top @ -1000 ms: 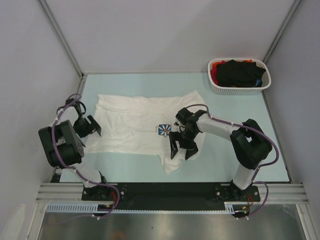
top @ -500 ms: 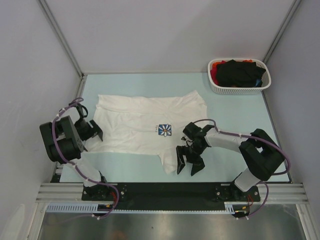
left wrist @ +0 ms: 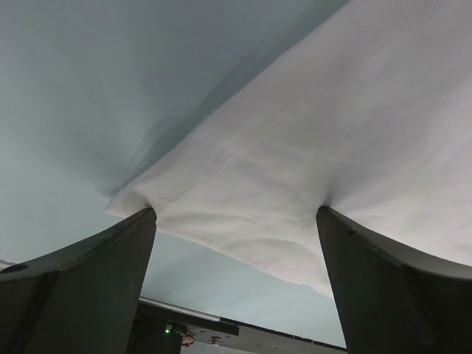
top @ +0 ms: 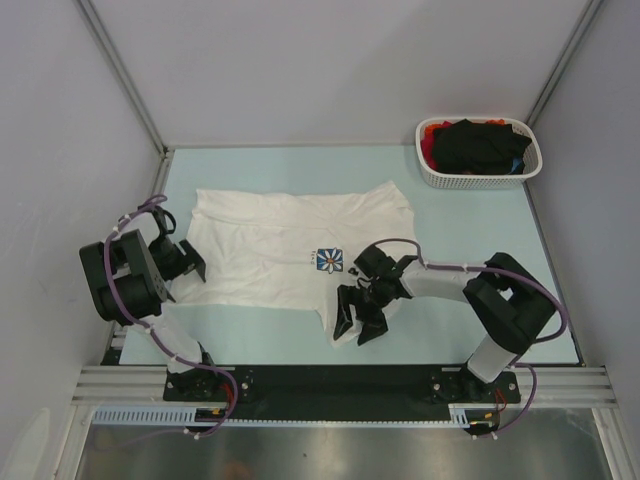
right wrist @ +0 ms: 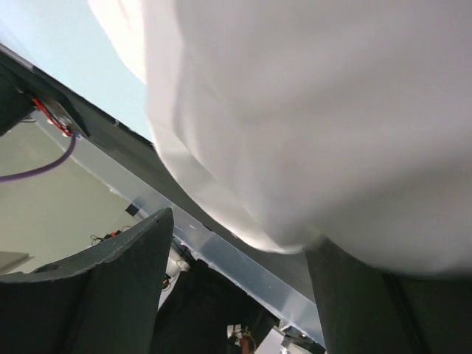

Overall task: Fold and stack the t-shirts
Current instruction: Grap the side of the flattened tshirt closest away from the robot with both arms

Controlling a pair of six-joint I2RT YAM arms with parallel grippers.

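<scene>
White daisy-print cloth t-shirt [top: 265,250] lies spread; left hand [top: 186,262] and right hand [top: 356,326] gape apart at its edges; a shallow pinch could slip, skewing the fold.

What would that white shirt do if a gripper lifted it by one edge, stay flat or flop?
Probably flop: the shirt lies in soft wrinkles, so it would likely sag from wherever it is held. Pushed, it would probably bunch up rather than slide whole; its edge puckers at the left gripper.

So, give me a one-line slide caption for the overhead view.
Left gripper and right gripper at the edges of a spread white t-shirt; basket far right.
</scene>
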